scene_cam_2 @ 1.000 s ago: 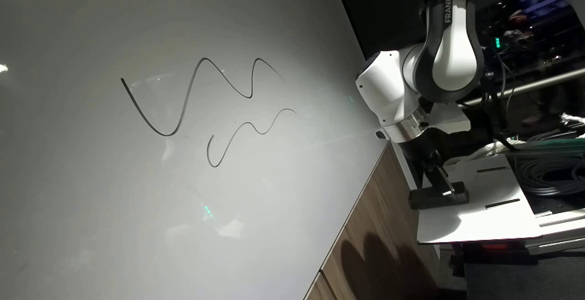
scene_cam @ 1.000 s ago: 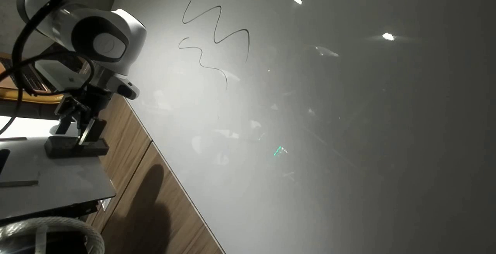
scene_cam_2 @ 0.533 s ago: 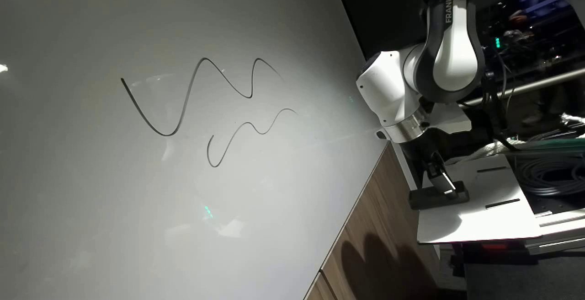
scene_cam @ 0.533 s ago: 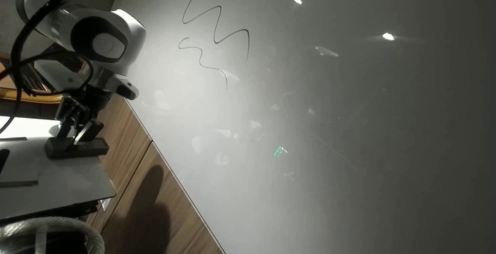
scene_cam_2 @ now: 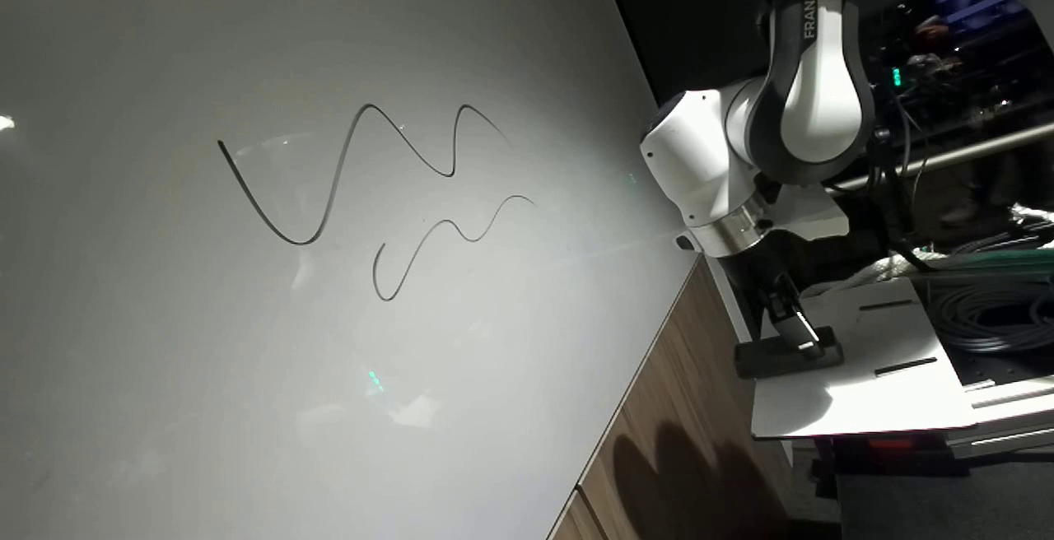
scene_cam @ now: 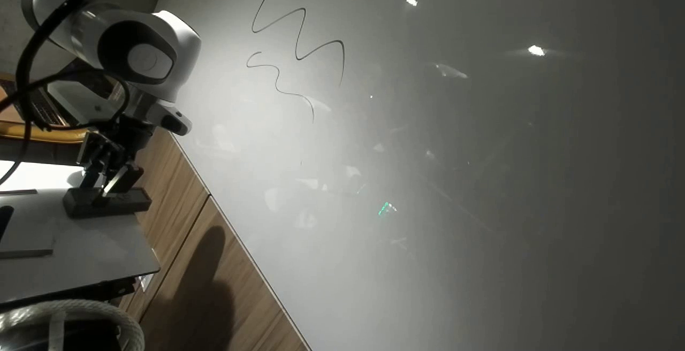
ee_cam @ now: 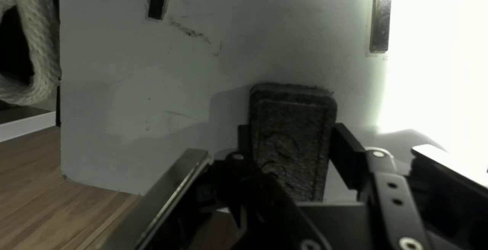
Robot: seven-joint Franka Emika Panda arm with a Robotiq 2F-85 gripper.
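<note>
The dark block (ee_cam: 291, 124) is clasped by the pincer (ee_cam: 291, 139) over the tabletop (ee_cam: 133, 59), grasping seemingly done, steady lifting needed.

This appears to be a robotics lab, with touches of an office. A Franka robot arm (scene_cam_2: 823, 112) stands beside a large glossy whiteboard (scene_cam_2: 247, 359) carrying marker squiggles (scene_cam_2: 368, 106) in both exterior views, with wood-grain panels (scene_cam: 241, 287) along its edge. In an exterior view, looped cables (scene_cam_2: 988, 341), a metal rail (scene_cam_2: 988, 143) and a small green lit display (scene_cam_2: 897, 76) fill the dim area right of the arm. What looks like a laptop keyboard (scene_cam: 49, 109) shows at the left in an exterior view.
</note>
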